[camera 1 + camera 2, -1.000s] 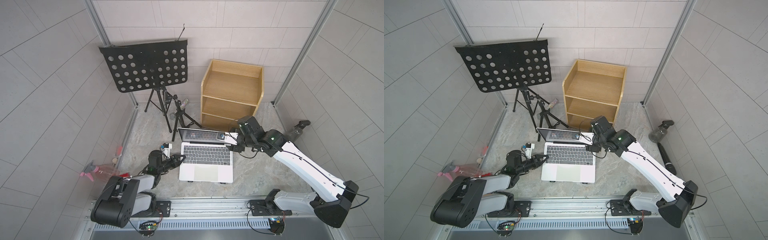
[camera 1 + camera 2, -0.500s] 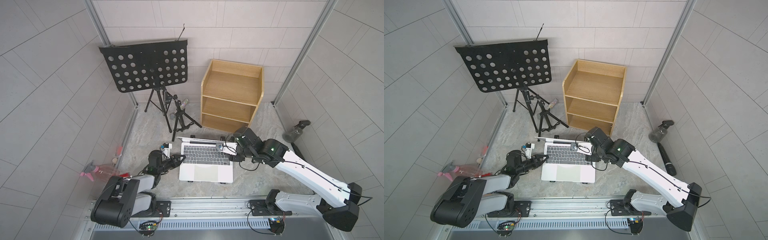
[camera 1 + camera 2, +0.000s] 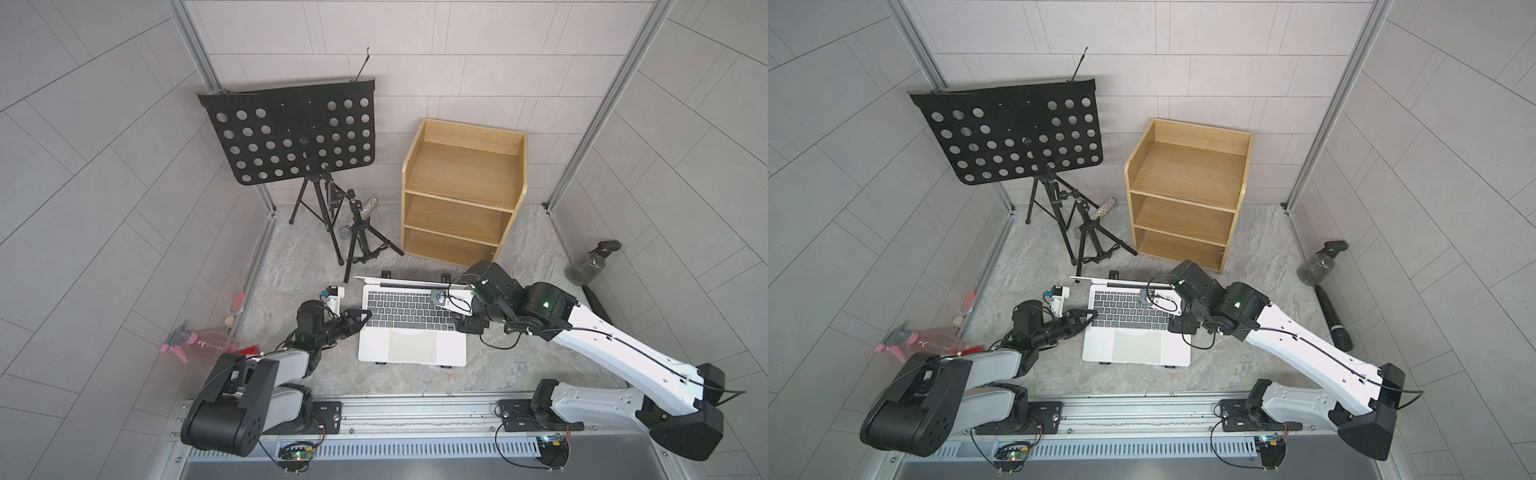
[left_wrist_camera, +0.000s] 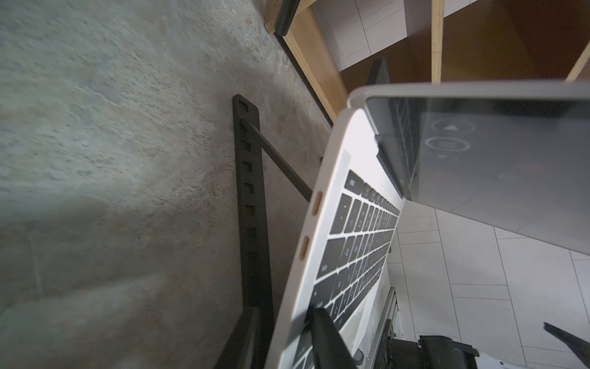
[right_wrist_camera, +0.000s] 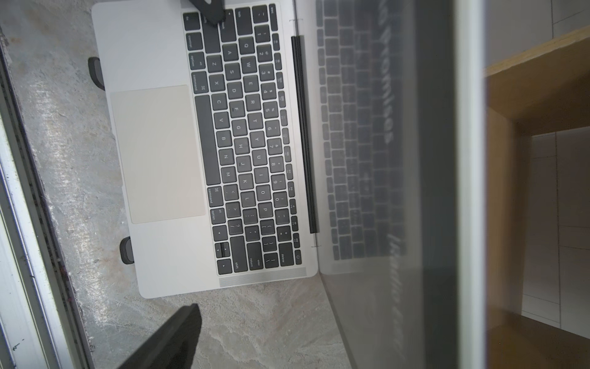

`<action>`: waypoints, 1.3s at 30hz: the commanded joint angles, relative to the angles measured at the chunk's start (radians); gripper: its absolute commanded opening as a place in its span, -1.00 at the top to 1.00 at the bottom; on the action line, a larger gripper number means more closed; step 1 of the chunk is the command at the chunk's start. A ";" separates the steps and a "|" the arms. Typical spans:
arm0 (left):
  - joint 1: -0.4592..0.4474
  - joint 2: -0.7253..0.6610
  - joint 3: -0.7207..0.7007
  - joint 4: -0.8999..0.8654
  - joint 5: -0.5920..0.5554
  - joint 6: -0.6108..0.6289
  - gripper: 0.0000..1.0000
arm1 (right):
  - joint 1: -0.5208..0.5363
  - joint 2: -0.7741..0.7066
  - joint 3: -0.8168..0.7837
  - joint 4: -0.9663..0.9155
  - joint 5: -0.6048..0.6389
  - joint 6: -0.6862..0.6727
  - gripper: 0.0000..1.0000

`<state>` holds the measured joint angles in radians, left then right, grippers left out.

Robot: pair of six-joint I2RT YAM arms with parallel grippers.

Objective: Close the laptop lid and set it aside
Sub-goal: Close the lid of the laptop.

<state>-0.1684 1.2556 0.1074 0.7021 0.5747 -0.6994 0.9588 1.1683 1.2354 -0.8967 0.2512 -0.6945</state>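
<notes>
Laptop lid (image 5: pixel 399 191) blurred, cut off; screen text unreadable.

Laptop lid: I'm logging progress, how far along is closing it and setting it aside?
Done: nothing finished yet. In hand: the lid is still open, roughly upright; the left gripper pins the laptop at its keyboard edge, while the right gripper is at the lid's corner. Left: shut the lid fully, then lift the laptop off its stand and set it aside.
</notes>
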 commanded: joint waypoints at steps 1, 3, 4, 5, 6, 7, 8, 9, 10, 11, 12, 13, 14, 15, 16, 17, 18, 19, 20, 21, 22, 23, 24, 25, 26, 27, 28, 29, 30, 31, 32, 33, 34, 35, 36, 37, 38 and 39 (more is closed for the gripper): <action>0.003 -0.012 0.015 -0.013 0.010 0.009 0.37 | 0.014 0.037 0.090 -0.058 -0.044 0.008 -0.79; 0.002 -0.012 0.015 -0.014 0.011 0.009 0.37 | 0.014 0.051 0.131 -0.069 -0.071 0.010 -0.80; 0.003 -0.012 0.015 -0.015 0.012 0.010 0.36 | 0.014 0.056 0.150 -0.073 -0.088 0.012 -0.80; 0.003 -0.012 0.015 -0.015 0.012 0.011 0.36 | 0.014 0.062 0.166 -0.077 -0.106 0.017 -0.80; 0.003 -0.011 0.015 -0.014 0.013 0.011 0.36 | 0.014 0.067 0.183 -0.081 -0.122 0.025 -0.80; 0.003 -0.009 0.016 -0.015 0.014 0.011 0.36 | 0.014 0.068 0.198 -0.084 -0.142 0.035 -0.80; 0.004 -0.009 0.015 -0.015 0.014 0.012 0.36 | 0.014 0.067 0.211 -0.085 -0.164 0.045 -0.80; 0.004 -0.010 0.015 -0.014 0.013 0.012 0.36 | 0.013 0.067 0.226 -0.083 -0.188 0.058 -0.80; 0.004 -0.008 0.016 -0.014 0.014 0.012 0.37 | 0.012 0.064 0.238 -0.075 -0.208 0.073 -0.79; 0.004 -0.008 0.017 -0.014 0.014 0.012 0.36 | 0.011 0.060 0.251 -0.063 -0.225 0.092 -0.78; 0.004 -0.007 0.017 -0.013 0.013 0.012 0.37 | 0.010 0.058 0.262 -0.047 -0.240 0.109 -0.76; 0.003 -0.007 0.018 -0.015 0.013 0.012 0.36 | 0.007 0.060 0.273 -0.019 -0.239 0.129 -0.74; 0.004 -0.006 0.017 -0.014 0.014 0.012 0.36 | 0.003 0.063 0.283 0.003 -0.225 0.175 -0.72; 0.003 -0.006 0.017 -0.015 0.013 0.012 0.36 | -0.002 0.073 0.294 0.020 -0.208 0.201 -0.69; 0.004 -0.006 0.017 -0.015 0.013 0.012 0.36 | -0.005 0.083 0.304 0.037 -0.184 0.222 -0.63; 0.003 -0.007 0.017 -0.015 0.013 0.012 0.36 | -0.006 0.098 0.315 0.052 -0.149 0.241 -0.56; 0.004 -0.007 0.017 -0.014 0.014 0.012 0.36 | -0.008 0.115 0.326 0.061 -0.117 0.254 -0.45; 0.004 -0.007 0.017 -0.016 0.013 0.012 0.36 | -0.008 0.132 0.337 0.069 -0.088 0.265 -0.38; 0.003 -0.008 0.017 -0.016 0.014 0.012 0.36 | -0.008 0.146 0.346 0.071 -0.075 0.270 -0.35; 0.003 -0.008 0.017 -0.016 0.013 0.012 0.37 | -0.008 0.158 0.353 0.073 -0.073 0.272 -0.32; 0.002 -0.008 0.017 -0.017 0.013 0.012 0.36 | -0.008 0.166 0.356 0.079 -0.072 0.273 -0.27; 0.003 -0.010 0.018 -0.018 0.013 0.014 0.36 | -0.008 0.172 0.358 0.092 -0.060 0.276 -0.20; 0.003 -0.010 0.018 -0.019 0.013 0.014 0.37 | -0.008 0.180 0.362 0.101 -0.040 0.275 -0.11; 0.002 -0.011 0.017 -0.019 0.012 0.014 0.37 | -0.009 0.189 0.366 0.109 -0.013 0.270 0.00; 0.003 -0.011 0.017 -0.019 0.013 0.014 0.37 | -0.009 0.201 0.373 0.111 0.009 0.261 0.12; 0.003 -0.011 0.017 -0.019 0.013 0.014 0.37 | -0.009 0.214 0.382 0.104 0.025 0.247 0.21; 0.004 -0.012 0.017 -0.019 0.014 0.014 0.36 | -0.009 0.230 0.393 0.088 0.036 0.232 0.28; 0.004 -0.009 0.017 -0.019 0.013 0.014 0.37 | -0.009 0.244 0.408 0.068 0.041 0.217 0.33; 0.003 -0.010 0.017 -0.019 0.013 0.014 0.36 | -0.009 0.256 0.421 0.042 0.038 0.205 0.36; 0.004 -0.011 0.018 -0.019 0.013 0.014 0.37 | -0.009 0.264 0.430 0.019 0.029 0.193 0.38; 0.004 -0.012 0.018 -0.019 0.014 0.015 0.36 | -0.009 0.266 0.433 0.000 0.009 0.183 0.39; 0.005 -0.012 0.018 -0.019 0.013 0.014 0.36 | -0.008 0.264 0.430 -0.013 -0.013 0.173 0.40; 0.005 -0.010 0.017 -0.019 0.014 0.014 0.37 | -0.009 0.263 0.423 -0.019 -0.028 0.166 0.40; 0.003 -0.009 0.017 -0.019 0.013 0.014 0.36 | -0.009 0.263 0.420 -0.032 -0.045 0.160 0.40; 0.004 -0.010 0.017 -0.019 0.013 0.014 0.36 | -0.009 0.267 0.418 -0.047 -0.056 0.156 0.41; 0.004 -0.010 0.017 -0.019 0.012 0.014 0.36 | -0.008 0.273 0.419 -0.066 -0.066 0.153 0.41; 0.004 -0.009 0.017 -0.019 0.013 0.015 0.36 | -0.008 0.278 0.422 -0.089 -0.079 0.148 0.41; 0.004 -0.009 0.017 -0.019 0.014 0.014 0.37 | -0.008 0.282 0.422 -0.107 -0.095 0.147 0.42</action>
<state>-0.1684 1.2552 0.1074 0.6979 0.5785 -0.6987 0.9508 1.4349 1.6409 -0.9112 0.2134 -0.5228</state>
